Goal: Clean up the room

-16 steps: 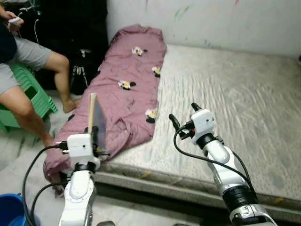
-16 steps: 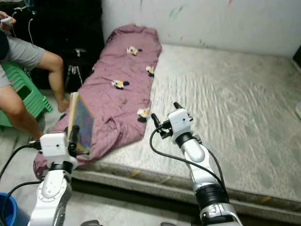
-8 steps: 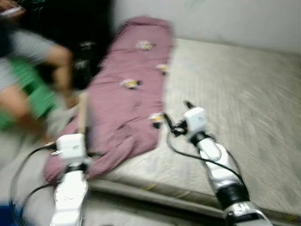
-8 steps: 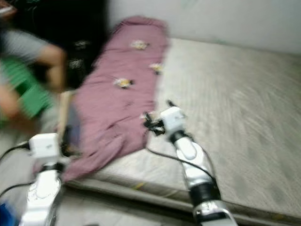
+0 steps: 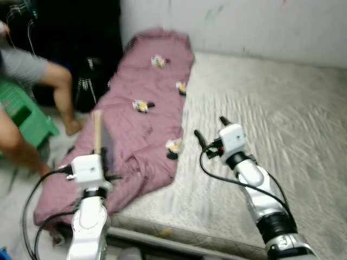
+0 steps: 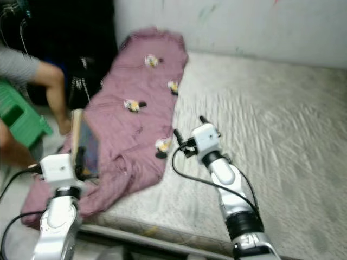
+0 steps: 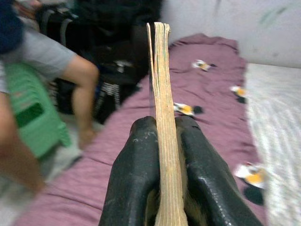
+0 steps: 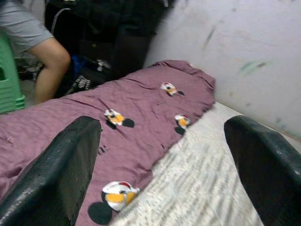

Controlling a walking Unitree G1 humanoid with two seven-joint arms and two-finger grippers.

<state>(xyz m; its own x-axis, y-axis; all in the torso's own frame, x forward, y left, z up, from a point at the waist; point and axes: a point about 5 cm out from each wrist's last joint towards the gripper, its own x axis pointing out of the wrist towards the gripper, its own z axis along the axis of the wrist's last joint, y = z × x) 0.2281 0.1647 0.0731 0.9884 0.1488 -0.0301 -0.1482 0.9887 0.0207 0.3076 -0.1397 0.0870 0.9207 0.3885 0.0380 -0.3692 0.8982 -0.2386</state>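
Held thing: a thin book stands upright on edge, clamped between the closed jaws of the left gripper, above the near end of the purple blanket; from its worn page edges I take it for a book, though the blur leaves that unsure
Right gripper: jaws spread wide and empty, raised over the bare mattress just beside the blanket's edge
Step in hand: probably carrying the book to a place to put it away; keep the squeeze firm and the book vertical, since a thin flat thing pinched low may swing or slip when the body turns
Edges: the mattress front edge lies close below both arms, so stepping forward is blocked
Open room: the mattress to the right is wide and bare, a fair place to set things down
Tight side: a seated person's leg and a green stool crowd the left; swing away from them
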